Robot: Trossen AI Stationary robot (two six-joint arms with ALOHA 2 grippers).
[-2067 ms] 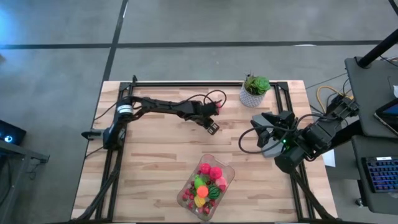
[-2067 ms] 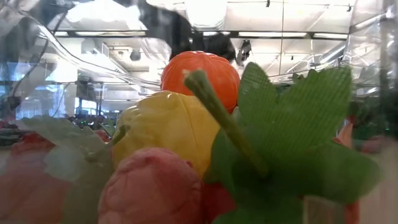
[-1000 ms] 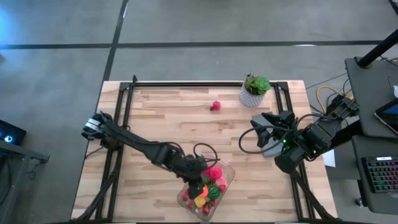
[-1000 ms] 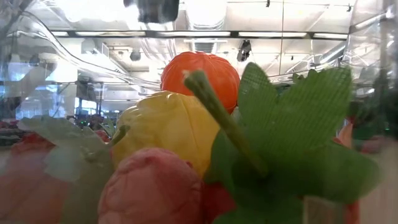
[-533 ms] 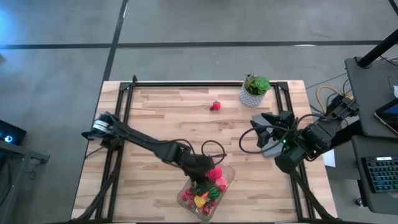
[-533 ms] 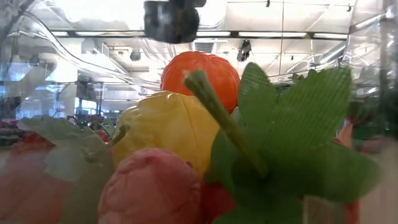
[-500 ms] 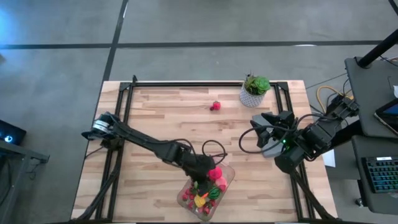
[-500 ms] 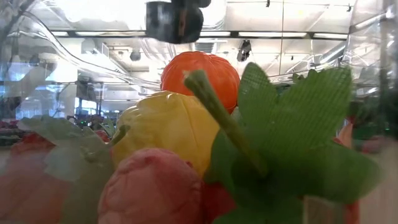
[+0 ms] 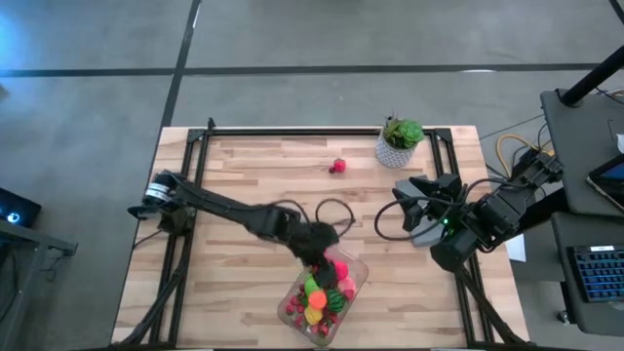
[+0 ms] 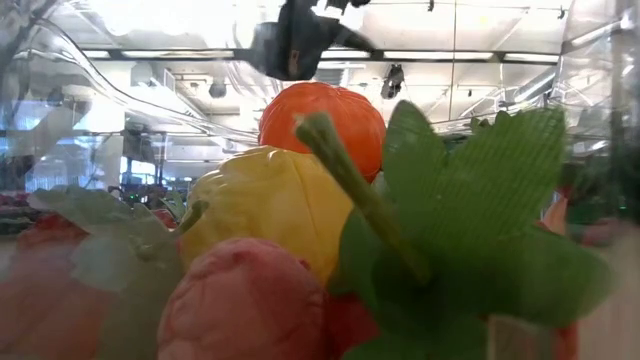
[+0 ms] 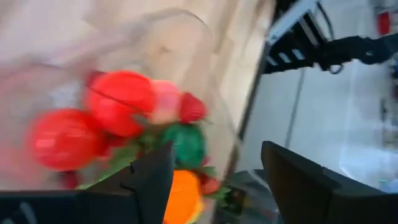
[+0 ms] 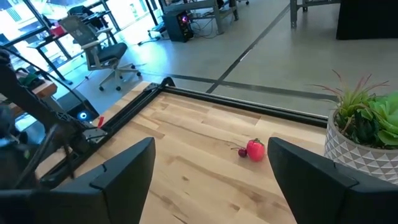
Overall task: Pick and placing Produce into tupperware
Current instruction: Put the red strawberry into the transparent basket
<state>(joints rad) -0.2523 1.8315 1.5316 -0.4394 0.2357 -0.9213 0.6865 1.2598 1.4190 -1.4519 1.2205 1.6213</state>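
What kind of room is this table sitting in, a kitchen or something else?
Not a kitchen; it looks like a robotics lab or open workshop. The wooden table stands on bare concrete floor, an office chair and computer gear sit beyond it, and the produce is toy fruit.

we see grey concrete floor (image 9: 292, 39) with dark seams, office chair (image 12: 102, 55), desks beyond, bright ceiling lights (image 10: 330, 20) overhead.

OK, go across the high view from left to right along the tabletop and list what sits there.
Left gripper over the near-side clear rectangular plastic container of toy produce → small red fruit and a smaller dark-red berry together on the bare wood → leafy green plant in a white pot → right gripper, parked at the table's right edge.
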